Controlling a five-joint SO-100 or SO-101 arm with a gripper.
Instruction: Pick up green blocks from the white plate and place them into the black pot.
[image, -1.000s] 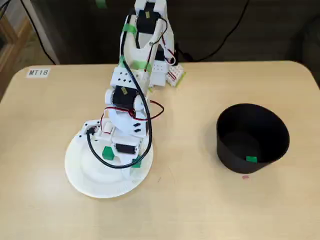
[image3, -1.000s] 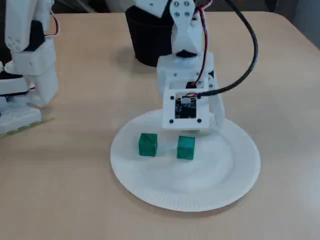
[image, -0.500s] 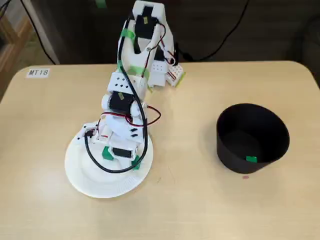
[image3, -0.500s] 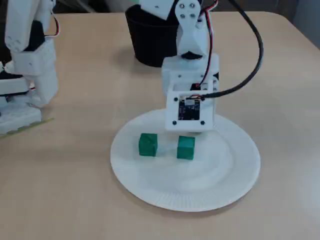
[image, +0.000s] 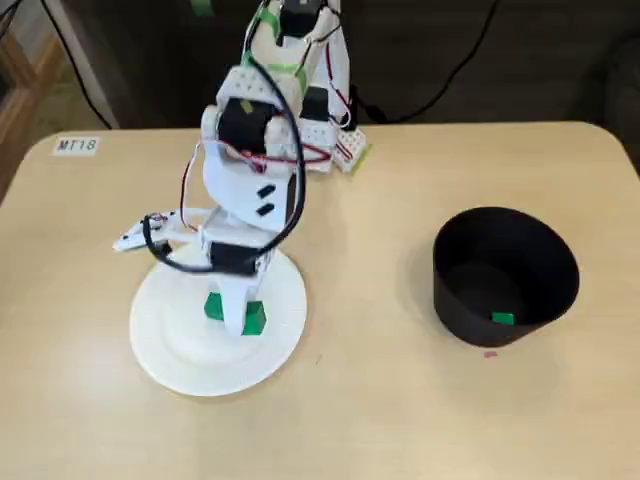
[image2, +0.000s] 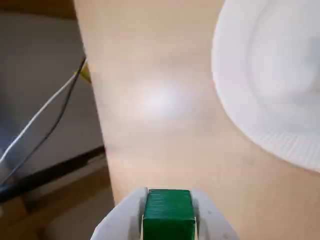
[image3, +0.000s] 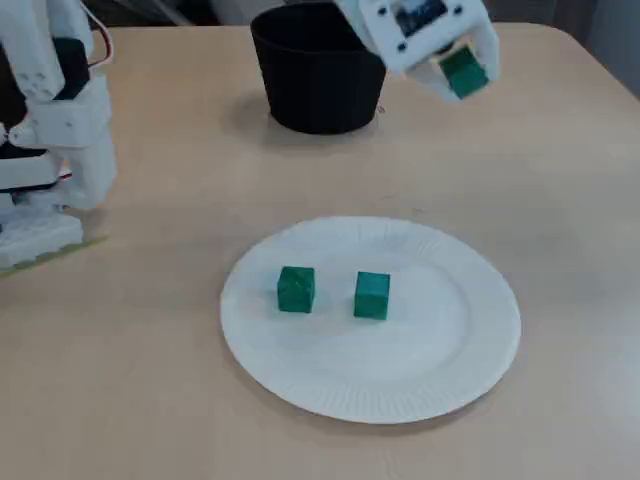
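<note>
My gripper (image3: 463, 72) is shut on a green block (image3: 464, 70) and holds it high above the table, left of the black pot (image3: 315, 65). In the wrist view the same green block (image2: 169, 212) sits clamped between the two white fingers (image2: 129, 216). Two more green blocks (image3: 296, 288) (image3: 372, 295) lie side by side on the white plate (image3: 470, 340). From above, the gripper (image: 236, 312) hangs over the plate (image: 165, 355) and hides one of the blocks on it. The pot (image: 505, 275) stands at the right with one green block (image: 502, 319) inside.
The arm's base (image: 310, 100) stands at the table's back edge, seen at the left in the other fixed view as the base (image3: 50, 130). A label reading MT18 (image: 76, 145) is stuck at the back left corner. Cables trail behind the table.
The gripper has risen off the plate with a green block clamped in it and swung upward. Two blocks stay where they were on the plate.
</note>
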